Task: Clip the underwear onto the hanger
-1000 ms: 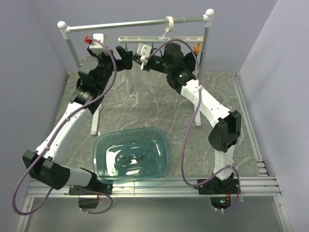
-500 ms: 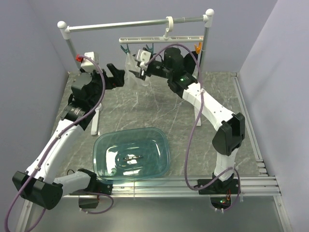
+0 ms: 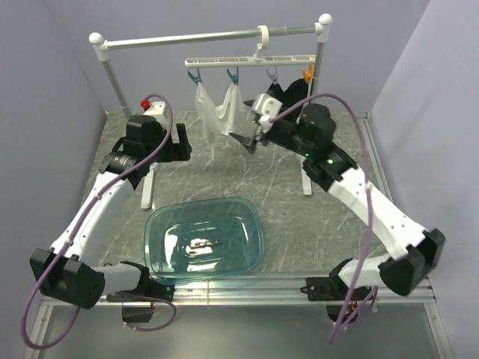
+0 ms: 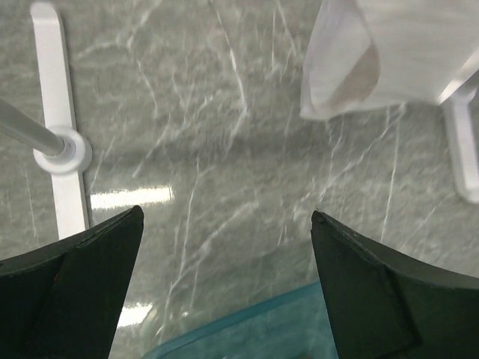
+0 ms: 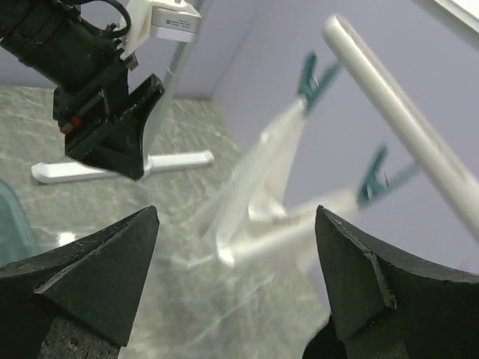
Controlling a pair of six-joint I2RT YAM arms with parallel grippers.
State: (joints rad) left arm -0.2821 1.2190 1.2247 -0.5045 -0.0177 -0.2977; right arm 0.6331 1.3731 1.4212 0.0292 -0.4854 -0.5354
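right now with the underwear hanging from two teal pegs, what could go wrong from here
1. The open right gripper sits close beside the underwear; a careless sweep could snag the fabric and tug it off the teal pegs.
2. The pegs appear to pinch only its top corners, so the hold could slip.
3. The hanger hangs only by its hook on the rail; a bump might swing it.

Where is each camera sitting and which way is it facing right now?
Top external: above and behind the robot, looking down; left arm, right arm, underwear pegged on hanger.
Left wrist: faces down at table; open left gripper below.
Right wrist: faces sideways toward hanger; open right gripper below.
Shared: all show the underwear.
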